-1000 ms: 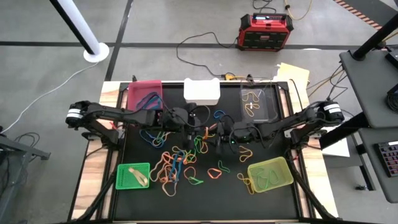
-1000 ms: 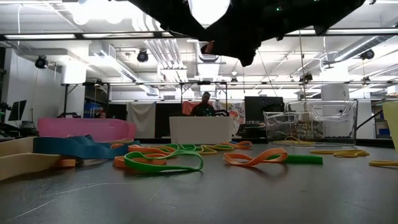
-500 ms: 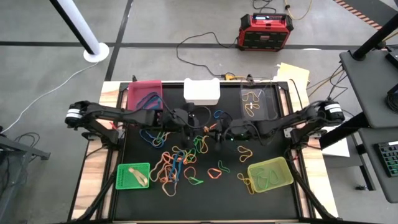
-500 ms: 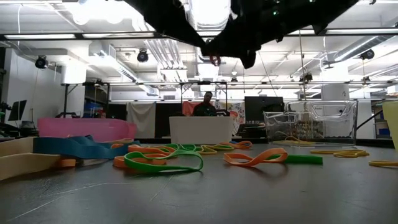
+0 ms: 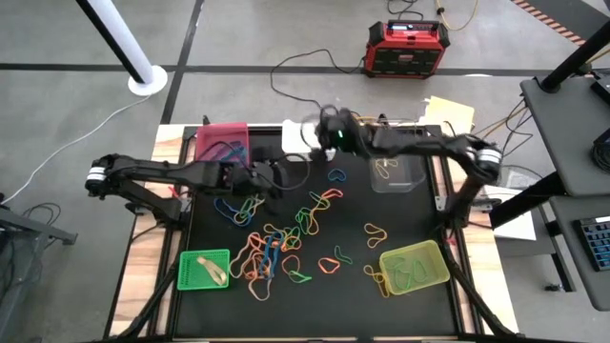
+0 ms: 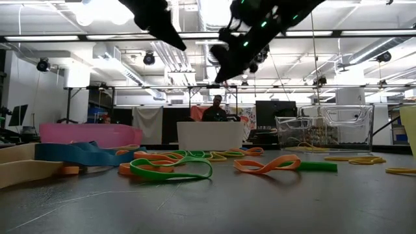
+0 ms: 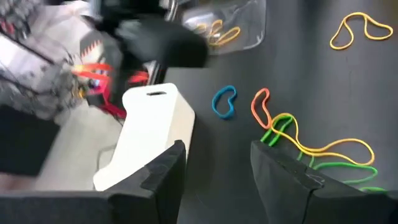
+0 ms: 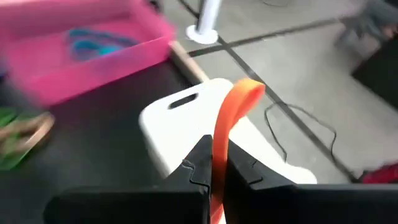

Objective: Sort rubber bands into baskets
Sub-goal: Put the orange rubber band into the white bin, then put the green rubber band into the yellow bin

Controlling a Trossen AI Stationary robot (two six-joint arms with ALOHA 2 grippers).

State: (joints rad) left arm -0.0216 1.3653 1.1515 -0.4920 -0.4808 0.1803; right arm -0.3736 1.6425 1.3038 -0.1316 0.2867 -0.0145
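My right gripper [image 5: 325,130] hangs over the white basket [image 5: 310,148] at the table's far edge, shut on an orange rubber band [image 8: 239,93]. My left gripper [image 5: 275,185] stands open above the mat left of centre, nothing between its fingers [image 7: 163,169]. Many loose rubber bands [image 5: 276,246] in orange, blue, green and yellow lie on the black mat. The pink basket [image 5: 223,141] holds blue bands, the clear basket [image 5: 396,162] yellow ones. The green basket [image 5: 203,270] and yellow-green basket [image 5: 414,267] stand near the front. My right gripper pinches the orange band between its two fingers at a stretch of the strap [image 8: 219,144]. The band's free loop end [image 8: 247,91] sticks out past the fingertips and bends over. It is lifted clear, above the white basket [image 8: 180,118].
A red-and-black box [image 5: 407,48] with cables sits on the floor beyond the table. A blue band [image 7: 224,102] and an orange one [image 7: 261,107] lie on the mat ahead of my left gripper. A person sits in the room behind [image 6: 214,110].
The two grippers met above the mat's middle and have parted. My right gripper has swung up and toward the table's far edge, over the white basket, carrying the orange band. My left gripper has drawn back a little toward the table's left.
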